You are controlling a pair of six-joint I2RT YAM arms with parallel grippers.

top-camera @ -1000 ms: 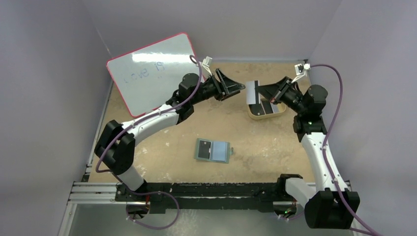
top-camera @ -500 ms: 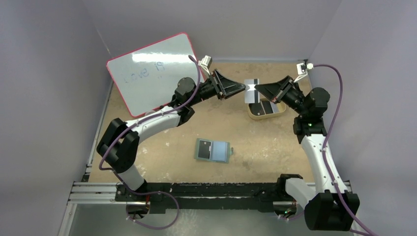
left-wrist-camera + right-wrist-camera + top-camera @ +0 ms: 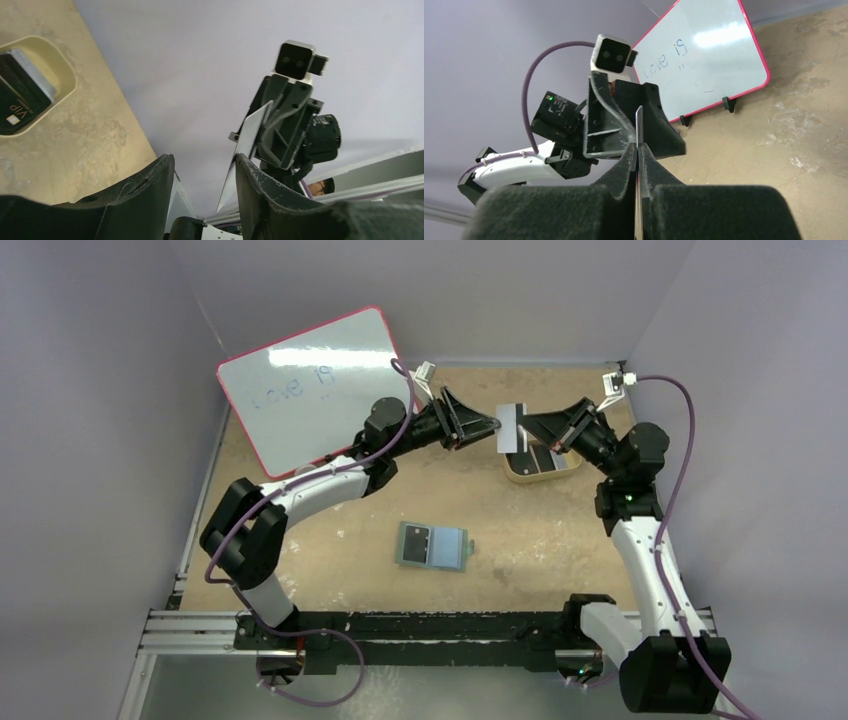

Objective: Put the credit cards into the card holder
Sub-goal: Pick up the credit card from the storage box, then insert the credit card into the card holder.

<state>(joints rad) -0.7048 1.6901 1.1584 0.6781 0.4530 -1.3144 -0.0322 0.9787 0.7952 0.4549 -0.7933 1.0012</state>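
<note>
the right claw (image 3: pixel 525 424) is pinching a grey card (image 3: pixel 510 428) and holding it up in the air, over the far side of the table (image 3: pixel 520 540). its two fingers are squeezed tight on the card, with no gap showing around it. in the right wrist view the card (image 3: pixel 639 125) is showing only its thin edge, sticking up from between the fingers of that claw (image 3: pixel 638 147). the left claw (image 3: pixel 492 423) is reaching in from the other side, tip to tip with the right one. its fingers are standing partly apart, with a clear gap between them. in the left wrist view the free end of the card (image 3: pixel 250 135) is poking into that gap (image 3: pixel 204 159), right beside one finger, and the claw is not squeezing it. just under the held card a tan tray (image 3: pixel 520 478) is sitting on the table with dark cards (image 3: pixel 545 458) lying in it. the card holder (image 3: pixel 433 546) is lying open and flat in the middle of the table, grey-green on one half and light blue on the other, well apart from both claws. a whiteboard (image 3: pixel 310 390) with a pink rim is leaning at the back left, with some writing on it.
</note>
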